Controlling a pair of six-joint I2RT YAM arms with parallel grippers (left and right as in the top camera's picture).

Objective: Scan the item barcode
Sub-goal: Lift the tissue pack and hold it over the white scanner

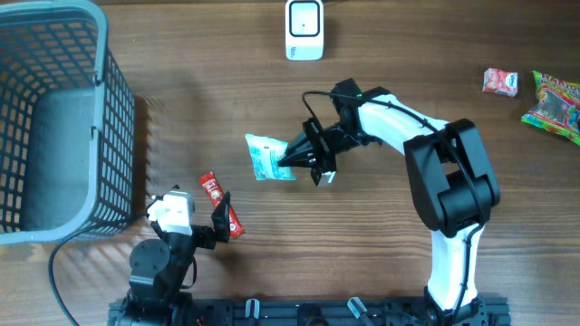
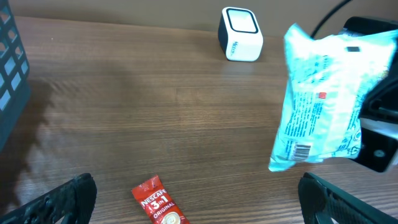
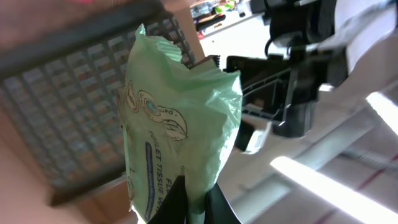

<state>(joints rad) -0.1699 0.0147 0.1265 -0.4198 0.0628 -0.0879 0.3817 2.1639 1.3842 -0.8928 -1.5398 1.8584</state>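
My right gripper (image 1: 292,163) is clenched on a tissue packet (image 1: 267,156), lifted off the brown wooden table (image 1: 208,100) below the white scanner (image 1: 304,29). My left gripper (image 1: 219,220) gapes wide over a red sachet (image 2: 157,203), beside the grey basket (image 1: 113,118).

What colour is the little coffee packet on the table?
The coffee packet is red; clearest in left wrist view.

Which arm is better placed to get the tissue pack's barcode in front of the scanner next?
Right, I'd say. The right gripper is shut on the tissue pack, with the scanner beyond it. The left gripper is open and empty, by the red sachet.
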